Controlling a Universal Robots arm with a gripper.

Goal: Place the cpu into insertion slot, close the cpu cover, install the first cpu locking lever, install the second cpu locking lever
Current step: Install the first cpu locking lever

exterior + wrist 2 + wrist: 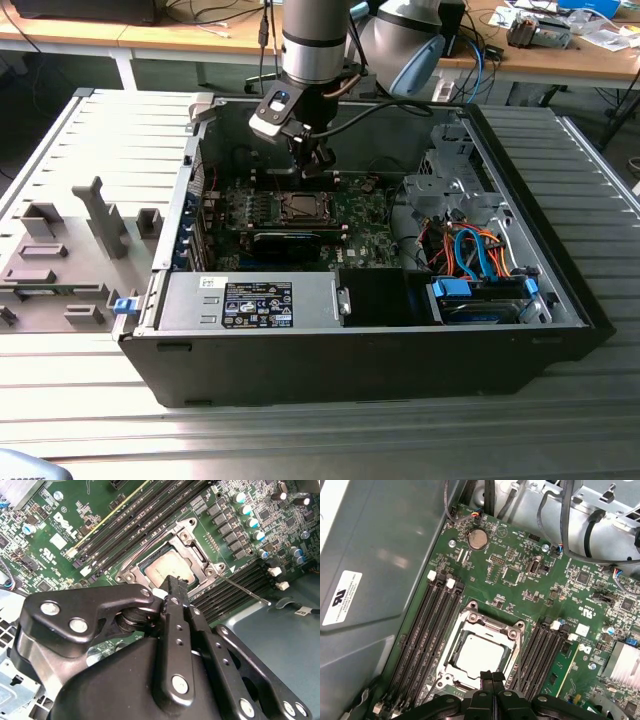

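our gripper (492, 676), fingers pressed together and empty, hovers just above the cpu cover (470, 625); the cpu (480, 656) sits beneath it. we should press squarely, gently.

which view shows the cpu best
The first wrist view: the cpu lies flat in the socket, nearly whole. The second wrist view has the gripper overlapping its edge. The exterior view shows a small dark square.

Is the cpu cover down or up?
Down: the cpu cover lies flat, framing the cpu seated in the socket.
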